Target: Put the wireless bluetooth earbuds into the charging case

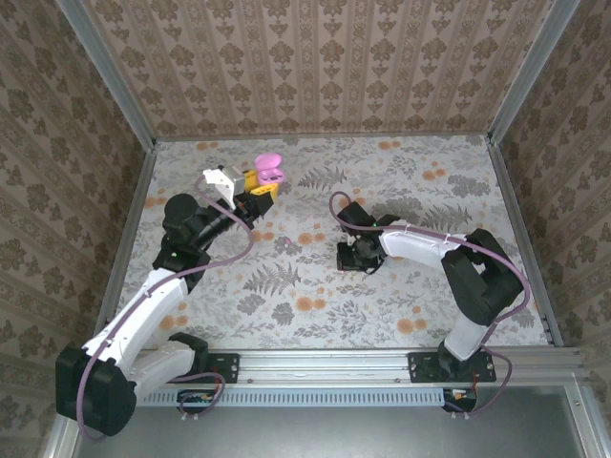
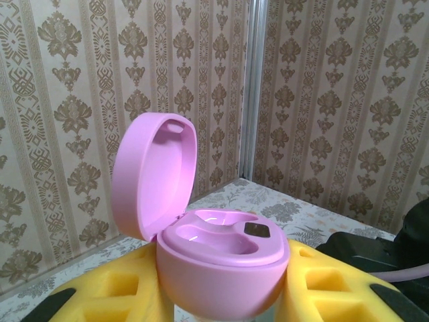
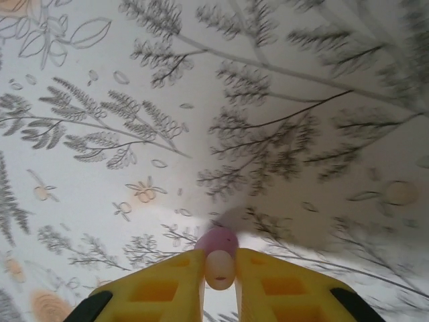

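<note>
right gripper (image 3: pixel 220 278) pinches a pink earbud (image 3: pixel 219 247) between yellow fingers (image 3: pixel 161 288), near the floral table (image 3: pixel 281 134); overhead it is too small to tell. left gripper (image 2: pixel 224 305) clamps the pink case (image 2: pixel 221 261), lid open, wells visible close up.

Left fingers (image 2: pixel 100 295) and right fingers (image 3: pixel 154 292) are each clamped closed in a grip.

The right gripper (image 3: pixel 220 270) pinches a tiny pinkish-purple earbud (image 3: pixel 218 243), pale at its near end, between its yellow foam pads (image 3: pixel 167 287) at the bottom centre. Beyond lies the fern-patterned table surface (image 3: pixel 100 87), with a soft shadow (image 3: pixel 268 225) just past the bud.
</note>
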